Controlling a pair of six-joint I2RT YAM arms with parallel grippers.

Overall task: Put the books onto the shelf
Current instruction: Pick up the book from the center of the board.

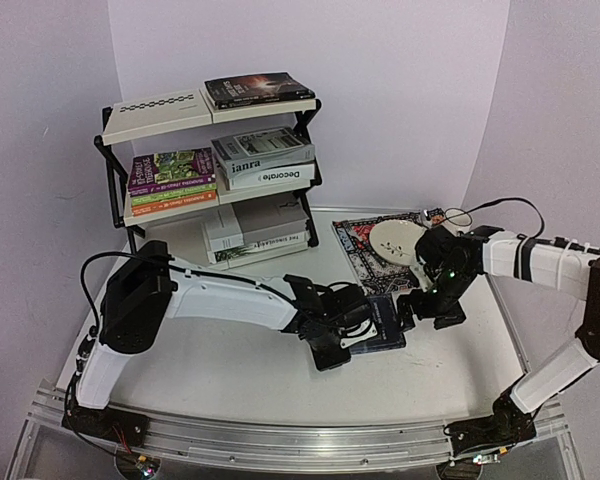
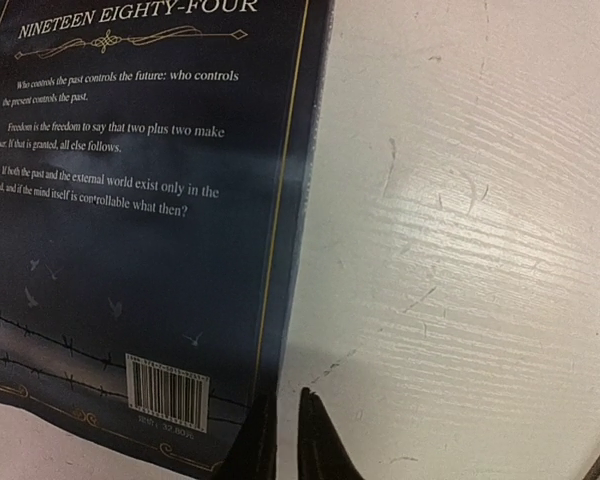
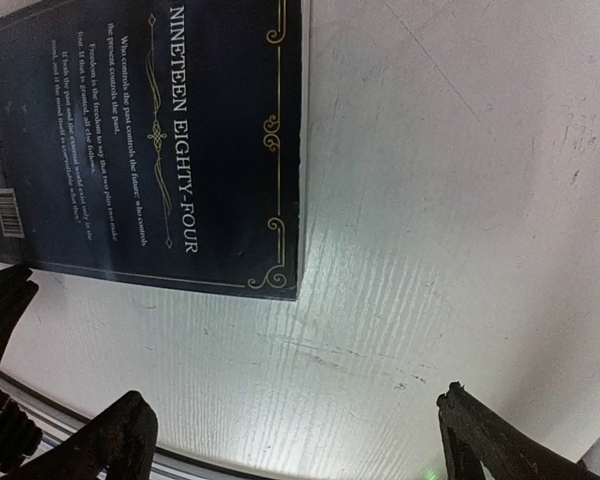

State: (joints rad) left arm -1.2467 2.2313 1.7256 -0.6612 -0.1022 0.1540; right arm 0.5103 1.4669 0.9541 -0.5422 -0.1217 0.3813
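We find the dark blue book (image 1: 386, 326) flat on the tabletop (image 1: 250, 390) mid-frame, the left fingers (image 2: 320, 450) nearly pressed together at its edge, a pinch not confirmable, and the right fingers (image 3: 115, 435) spread wide beside it.

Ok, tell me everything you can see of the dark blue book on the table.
The Nineteen Eighty-Four paperback lies flat, back cover up, on the table: dark blue, gold border, white blurb, barcode, barbed-wire drawing. The left gripper meets its long edge, tips nearly together; the right gripper hovers open beside it.
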